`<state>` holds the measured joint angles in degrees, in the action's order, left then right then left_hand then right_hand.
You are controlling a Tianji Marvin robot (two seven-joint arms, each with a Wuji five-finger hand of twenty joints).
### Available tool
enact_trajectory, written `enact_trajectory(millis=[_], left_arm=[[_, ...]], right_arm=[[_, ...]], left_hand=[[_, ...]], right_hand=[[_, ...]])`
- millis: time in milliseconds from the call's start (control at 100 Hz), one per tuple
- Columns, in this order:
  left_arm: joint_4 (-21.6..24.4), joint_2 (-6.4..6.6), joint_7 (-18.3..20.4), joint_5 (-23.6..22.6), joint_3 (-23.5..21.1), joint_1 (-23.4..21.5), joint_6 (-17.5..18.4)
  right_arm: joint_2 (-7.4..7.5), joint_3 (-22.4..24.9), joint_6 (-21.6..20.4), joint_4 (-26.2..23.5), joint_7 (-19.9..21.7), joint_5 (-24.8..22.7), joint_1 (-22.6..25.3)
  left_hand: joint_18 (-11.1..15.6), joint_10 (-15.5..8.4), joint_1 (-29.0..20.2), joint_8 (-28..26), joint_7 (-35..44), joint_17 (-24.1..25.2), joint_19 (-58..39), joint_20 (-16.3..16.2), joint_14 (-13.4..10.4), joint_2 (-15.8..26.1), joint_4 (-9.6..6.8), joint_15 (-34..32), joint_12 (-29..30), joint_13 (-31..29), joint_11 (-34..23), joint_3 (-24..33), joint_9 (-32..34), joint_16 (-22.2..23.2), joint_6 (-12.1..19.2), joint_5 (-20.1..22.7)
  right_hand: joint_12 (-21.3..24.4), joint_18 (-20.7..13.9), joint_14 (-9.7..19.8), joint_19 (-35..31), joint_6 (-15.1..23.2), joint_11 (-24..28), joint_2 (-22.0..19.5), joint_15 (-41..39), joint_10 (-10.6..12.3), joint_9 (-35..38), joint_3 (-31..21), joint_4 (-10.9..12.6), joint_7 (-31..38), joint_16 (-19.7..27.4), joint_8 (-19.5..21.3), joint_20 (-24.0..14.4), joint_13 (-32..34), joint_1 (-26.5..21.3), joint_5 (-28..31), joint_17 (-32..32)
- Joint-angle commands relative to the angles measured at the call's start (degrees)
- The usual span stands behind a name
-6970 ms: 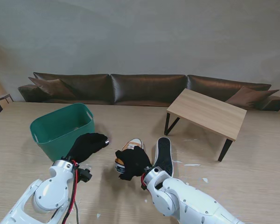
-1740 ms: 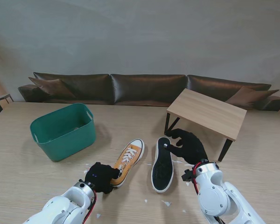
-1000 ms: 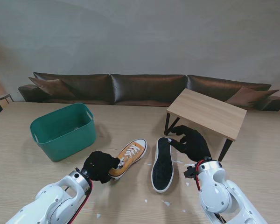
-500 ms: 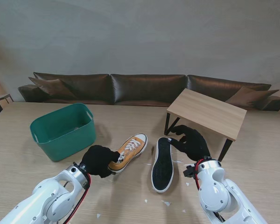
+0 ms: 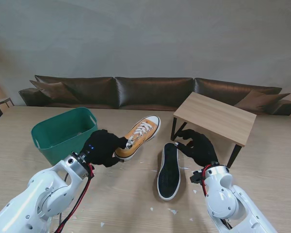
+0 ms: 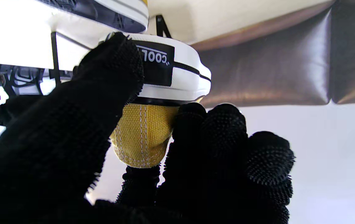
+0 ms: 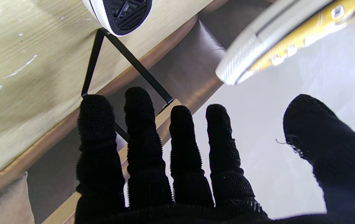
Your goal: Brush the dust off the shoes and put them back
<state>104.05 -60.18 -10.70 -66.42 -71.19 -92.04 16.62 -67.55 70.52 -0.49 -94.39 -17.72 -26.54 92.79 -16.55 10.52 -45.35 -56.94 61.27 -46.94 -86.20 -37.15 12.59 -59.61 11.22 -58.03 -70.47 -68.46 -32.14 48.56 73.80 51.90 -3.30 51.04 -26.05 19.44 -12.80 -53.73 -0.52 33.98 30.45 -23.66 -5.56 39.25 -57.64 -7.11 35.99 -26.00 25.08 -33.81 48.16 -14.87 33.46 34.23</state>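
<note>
A: What is lying nearest to the robot on the wooden table (image 5: 262, 160)?

B: The upturned shoe (image 5: 169, 170) is lying sole-up just left of the right hand (image 5: 200, 149). That hand is hovering beside the shoe's far end with all fingers (image 7: 146, 146) spread, holding nothing.

A: What is the left hand doing?

B: The left hand (image 5: 103, 147) is pinching the heel of the yellow sneaker (image 5: 138, 137). In the left wrist view, the thumb (image 6: 109, 84) is pressing on the white rubber heel strip and the other fingers (image 6: 215, 140) are closing on the yellow canvas (image 6: 143, 133). The sneaker is being held off the table, toe pointing away from me and to the right.

A: And farther out?

B: The green bin (image 5: 63, 133) is standing left of the held sneaker. The small side table (image 5: 216, 116) is standing farther right. A dark sofa (image 5: 150, 91) is running along the back.
</note>
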Motion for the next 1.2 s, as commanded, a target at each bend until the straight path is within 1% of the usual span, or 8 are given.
enact_trajectory(millis=[0, 190, 390, 580, 880, 1190], left_arm=[[1.82, -0.68, 0.47, 0.76, 0.34, 2.73, 0.48], [0.04, -1.08, 0.57, 2.74, 4.15, 8.97, 1.2], [-3.93, -2.0, -0.03, 6.41, 9.93, 16.78, 0.58], [-8.09, -3.04, 0.13, 10.25, 15.21, 23.29, -0.49], [-15.3, -5.37, -1.29, 16.7, 22.71, 32.06, -2.74], [-23.1, -8.62, -2.2, 24.83, 29.25, 39.95, -4.34]], right_arm=[[-0.25, -0.34, -0.2, 0.34, 1.01, 0.16, -0.05], [-0.2, -1.0, -0.32, 1.56, 1.55, 0.55, -0.47], [-0.11, -2.19, -0.56, 3.13, 2.36, 0.94, -1.16], [-0.26, -3.12, -0.63, 4.65, 2.23, 1.37, -2.09], [-0.54, -4.44, -0.85, 7.33, 2.0, 2.3, -3.75], [-0.86, -5.28, -0.52, 9.59, 1.8, 3.38, -5.22]], left_hand=[[1.3, -7.33, -6.63, -7.0, 23.82, -1.26, 0.2, -0.58, -2.48, 6.82, -2.12, 0.21, -1.94, -2.8, -1.44, 5.96, 2.06, 1.06, -7.63, 7.75], [1.26, -7.2, -6.85, -7.42, 23.6, -0.83, 0.27, -0.73, -2.29, 7.43, -1.99, 0.4, -2.14, -2.56, -1.18, 5.25, 1.73, 1.3, -7.69, 7.39], [1.17, -7.09, -7.1, -7.73, 23.39, -0.54, 0.18, -0.89, -2.15, 7.76, -1.81, 0.55, -2.24, -2.3, -0.95, 4.62, 1.52, 1.46, -7.81, 7.02], [0.94, -6.98, -7.26, -8.04, 23.26, -0.38, 0.0, -1.06, -2.06, 8.08, -1.74, 0.63, -2.32, -2.2, -0.76, 4.24, 1.45, 1.61, -7.86, 6.85], [0.54, -6.49, -7.62, -8.68, 22.99, 0.36, -0.11, -1.3, -1.57, 8.93, -1.53, 0.7, -2.55, -1.6, -0.41, 3.35, 1.0, 1.93, -8.12, 6.27], [0.0, -6.05, -7.97, -9.22, 22.72, 1.02, -0.33, -1.58, -1.08, 9.69, -1.34, 0.7, -2.78, -1.01, -0.08, 2.41, 0.6, 2.17, -8.22, 5.84]], right_hand=[[0.87, 1.32, 0.04, 1.41, -0.43, -0.38, -1.16, -0.53, -0.67, -1.38, 0.37, 1.62, -0.84, -0.17, -0.3, -0.33, -1.22, 1.91, 0.56, -16.52], [0.85, 1.35, -0.06, 1.35, -0.51, -0.38, -1.26, -0.57, -0.7, -1.27, 0.37, 1.67, -0.91, -0.19, -0.29, -0.35, -1.12, 1.87, 0.67, -16.48], [0.81, 1.31, 0.0, 1.23, -0.39, -0.33, -1.34, -0.63, -0.66, -1.28, 0.38, 1.69, -0.96, -0.21, -0.25, -0.36, -1.07, 1.9, 0.57, -16.36], [0.77, 1.33, 0.04, 1.16, -0.55, -0.21, -1.3, -0.73, -0.68, -1.26, 0.3, 1.7, -0.82, -0.23, -0.18, -0.34, -1.03, 1.86, 0.58, -16.34], [0.75, 1.33, 0.05, 1.01, -0.67, -0.05, -1.37, -0.83, -0.78, -1.12, 0.05, 1.68, -0.62, -0.22, -0.14, -0.28, -0.98, 1.88, 0.78, -16.24], [0.75, 1.38, -0.02, 0.95, -0.84, 0.08, -1.39, -0.95, -0.94, -1.05, -0.15, 1.66, -0.44, -0.22, -0.14, -0.2, -0.91, 1.83, 0.88, -16.27]])
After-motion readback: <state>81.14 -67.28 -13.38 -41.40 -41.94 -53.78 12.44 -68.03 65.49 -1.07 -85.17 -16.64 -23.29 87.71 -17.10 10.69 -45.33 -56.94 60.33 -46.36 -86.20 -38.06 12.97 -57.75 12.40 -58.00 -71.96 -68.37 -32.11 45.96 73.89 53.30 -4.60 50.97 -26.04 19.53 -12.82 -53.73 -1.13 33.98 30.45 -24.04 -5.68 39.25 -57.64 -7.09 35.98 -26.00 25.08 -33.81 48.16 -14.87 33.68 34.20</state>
